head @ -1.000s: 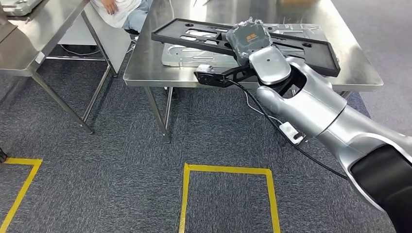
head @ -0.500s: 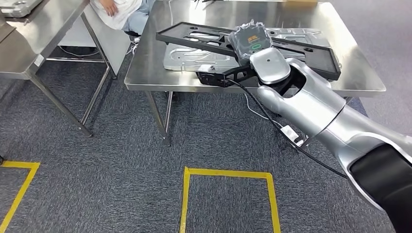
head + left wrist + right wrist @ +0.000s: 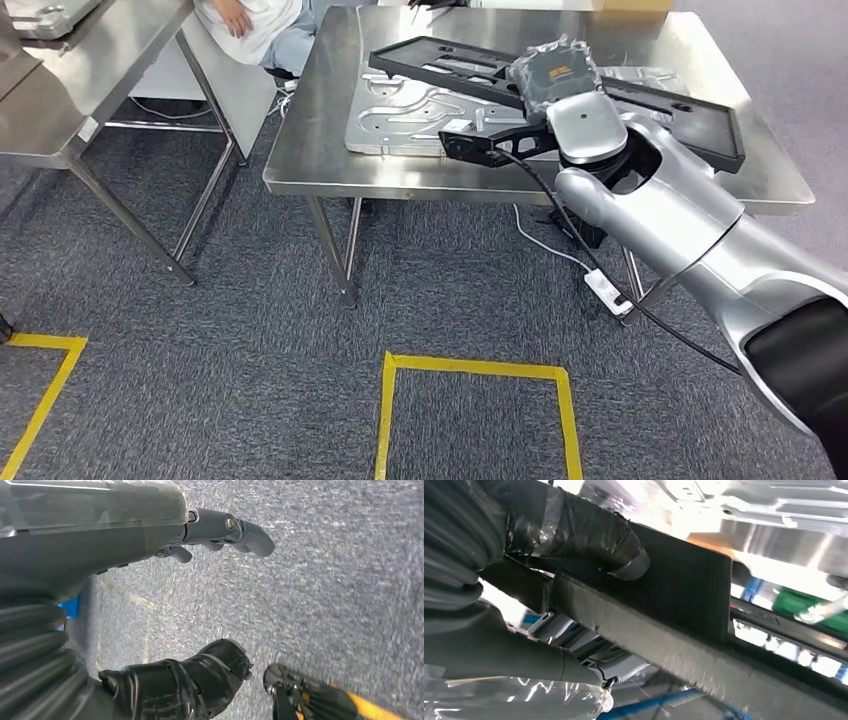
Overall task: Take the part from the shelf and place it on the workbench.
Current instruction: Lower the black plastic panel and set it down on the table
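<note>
Part (image 3: 660,100), the black frame, now sits further right over the workbench (image 3: 330,170) and less above the silver panel (image 3: 420,110) than a second ago, our right hand (image 3: 560,70) gripping it, left hand (image 3: 200,605) spread empty: it is still being carried to the right.

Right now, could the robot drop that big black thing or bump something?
Maybe. The right hand grips the long black part near its middle, so the part might tip or slip. It hangs over a silver plate on the workbench and may knock it. A person sits close behind.
</note>
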You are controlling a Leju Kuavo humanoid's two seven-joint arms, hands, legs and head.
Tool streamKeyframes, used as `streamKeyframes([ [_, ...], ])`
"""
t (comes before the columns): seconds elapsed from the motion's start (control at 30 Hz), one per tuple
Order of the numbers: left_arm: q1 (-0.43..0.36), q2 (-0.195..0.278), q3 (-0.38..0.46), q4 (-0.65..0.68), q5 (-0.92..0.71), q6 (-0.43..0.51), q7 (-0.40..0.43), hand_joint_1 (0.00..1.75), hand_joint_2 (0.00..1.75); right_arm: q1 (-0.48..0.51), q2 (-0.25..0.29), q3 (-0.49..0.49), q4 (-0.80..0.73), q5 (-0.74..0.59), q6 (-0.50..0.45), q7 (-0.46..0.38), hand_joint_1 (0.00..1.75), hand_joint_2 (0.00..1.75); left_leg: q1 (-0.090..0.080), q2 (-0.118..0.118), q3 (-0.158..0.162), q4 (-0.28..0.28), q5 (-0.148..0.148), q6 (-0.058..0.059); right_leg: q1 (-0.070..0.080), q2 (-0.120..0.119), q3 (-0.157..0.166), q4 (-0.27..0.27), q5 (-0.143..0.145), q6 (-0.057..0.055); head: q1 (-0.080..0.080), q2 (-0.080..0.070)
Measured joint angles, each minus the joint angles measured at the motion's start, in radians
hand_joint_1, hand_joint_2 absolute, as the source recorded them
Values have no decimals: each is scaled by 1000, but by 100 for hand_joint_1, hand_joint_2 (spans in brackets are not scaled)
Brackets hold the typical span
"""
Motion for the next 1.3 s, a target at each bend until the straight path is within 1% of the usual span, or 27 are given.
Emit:
streamKeyframes([
  [0.07, 0, -1, 0, 0, 0, 2, -2, 0, 175, -1, -10, -6, -4, -2, 11, 23, 175, 175, 1, 4, -5, 14, -14, -10, -4, 1, 7, -9, 0, -9, -2, 0],
  [0.1, 0, -2, 0, 0, 0, 4, -2, 0, 175, -1, -17, -11, -8, -3, 16, 36, 175, 175, 2, 6, -19, 45, -32, -15, -7, 0, 12, -13, 0, -13, -4, 0],
  [0.2, 1, -1, 0, 0, 0, 10, -3, 0, 175, 2, -42, -28, -20, -12, 34, 65, 175, 175, 7, 11, -110, 221, -102, -27, -9, -3, 23, -17, -6, -21, -7, 0],
  [0.23, 3, 0, 0, 0, 0, 12, -3, 0, 175, 5, -50, -31, -25, -15, 38, 71, 175, 175, 8, 12, -135, 262, -106, -29, -9, -2, 26, -17, -9, -22, -7, 0],
  [0.27, 4, 0, 0, 0, 0, 13, -3, 0, 175, 9, -57, -33, -30, -17, 40, 76, 175, 175, 10, 12, -143, 266, -90, -31, -10, -1, 31, -17, -13, -21, -8, 0],
  [0.3, 5, 0, 0, 0, 0, 13, -3, 0, 175, 12, -63, -35, -36, -19, 40, 80, 175, 175, 11, 12, -134, 232, -58, -31, -12, 1, 37, -17, -17, -20, -8, 0],
  [0.37, 4, 0, 0, 0, 0, 13, -3, 0, 175, 15, -74, -42, -47, -21, 41, 85, 175, 175, 10, 14, -76, 97, 20, -26, -13, 4, 49, -17, -26, -13, -7, 0],
  [0.4, 3, 0, 0, 0, 0, 13, -3, 0, 175, 14, -79, -47, -52, -21, 42, 88, 175, 175, 8, 14, -50, 38, 40, -22, -13, 5, 52, -16, -29, -9, -7, 0],
  [0.43, 2, 1, 0, 0, 0, 14, -3, 0, 175, 14, -85, -51, -57, -21, 44, 91, 175, 175, 5, 14, -32, 3, 46, -17, -12, 6, 54, -18, -31, -3, -7, 0],
  [0.5, -1, 1, 0, 0, -1, 15, -2, 0, 175, 15, -97, -57, -67, -22, 51, 95, 175, 175, 0, 13, -23, -16, 39, -7, -11, 7, 56, -23, -32, 8, -7, 0],
  [0.57, 0, 2, 0, 0, -2, 15, -1, 0, 175, 19, -112, -61, -79, -24, 56, 97, 175, 175, 3, 15, -12, -29, 42, 6, -12, 5, 54, -16, -41, 18, -6, 0],
  [0.63, 0, 2, 0, 0, -4, 15, -2, 0, 175, 21, -126, -69, -91, -25, 59, 99, 175, 175, 7, 16, 1, -41, 44, 21, -12, 2, 20, 57, -80, 21, -4, 0],
  [0.7, -2, 2, 0, 0, -6, 15, -3, 0, 175, 23, -136, -74, -99, -27, 61, 99, 175, 175, 6, 15, 5, -41, 40, 30, -10, 2, -39, 171, -126, 22, -2, 0],
  [0.73, -3, 2, 0, 0, -6, 15, -4, 0, 175, 26, -141, -74, -102, -28, 63, 99, 175, 175, 6, 15, 7, -40, 37, 32, -9, 2, -69, 221, -141, 23, -1, 0],
  [0.77, -3, 2, 0, 0, -7, 14, -6, 0, 175, 31, -146, -74, -105, -30, 64, 99, 175, 175, 6, 14, 9, -39, 34, 33, -9, 2, -90, 251, -144, 25, -1, 0],
  [0.8, -2, 2, 0, 0, -9, 14, -6, 0, 175, 37, -151, -74, -108, -31, 65, 99, 175, 175, 6, 13, 11, -37, 30, 32, -10, 1, -99, 255, -132, 26, 0, 0],
  [0.83, 0, 2, 0, 0, -10, 12, -7, 0, 175, 42, -156, -75, -112, -32, 66, 100, 175, 175, 6, 12, 14, -33, 24, 30, -11, 0, -97, 233, -106, 27, 0, 0],
  [0.9, 1, 2, 0, 0, -12, 11, -8, 0, 175, 47, -165, -79, -121, -34, 67, 101, 175, 175, 6, 10, 20, -20, 8, 23, -15, -2, -49, 110, -32, 26, 0, 0],
  [0.93, 0, 2, 0, 0, -13, 11, -9, 0, 175, 47, -169, -81, -126, -34, 67, 101, 175, 175, 4, 9, 19, -10, -1, 17, -14, -2, -23, 54, -9, 23, -1, 0],
  [0.97, -1, 2, 0, 0, -13, 11, -9, 0, 175, 48, -173, -84, -131, -34, 67, 101, 175, 175, 3, 8, 17, -3, -8, 12, -13, -2, -7, 18, 1, 20, -1, 0],
  [1.03, -2, 2, 0, 0, -13, 12, -8, 0, 175, 53, -181, -85, -139, -35, 68, 101, 175, 175, 0, 7, 16, 0, -14, 3, -8, 0, 0, 5, -2, 11, -1, 0],
  [1.1, -1, 1, 0, 0, -12, 12, -7, 0, 175, 57, -185, -87, -150, -36, 72, 102, 175, 175, 1, 9, 14, 4, -23, -6, -11, 1, 4, 1, -4, 0, -1, 0],
  [1.13, -1, 0, 0, 0, -12, 13, -6, 0, 175, 58, -187, -89, -156, -37, 74, 102, 175, 175, 2, 10, 5, 25, -36, -11, -13, 2, 8, -2, -5, -5, -1, 0],
  [1.17, -1, 0, 0, 0, -12, 13, -5, 0, 175, 58, -187, -91, -162, -37, 76, 103, 175, 175, 3, 12, -15, 67, -57, -16, -15, 2, 12, -4, -6, -11, -2, 0],
  [1.23, -2, 0, 0, 0, -12, 14, -4, 0, 175, 61, -188, -95, -171, -37, 78, 103, 175, 175, 5, 14, -82, 195, -105, -23, -15, 2, 19, -5, -12, -18, -4, 0],
  [1.27, -1, 1, 0, 0, -12, 14, -4, 0, 175, 64, -188, -95, -175, -37, 80, 103, 175, 175, 5, 14, -115, 250, -116, -25, -14, 2, 24, -5, -16, -20, -3, 0],
  [1.3, -1, 1, 0, 0, -11, 14, -3, 0, 175, 68, -188, -95, -179, -38, 82, 104, 175, 175, 5, 14, -136, 276, -110, -25, -14, 3, 29, -5, -20, -20, -4, 0],
])
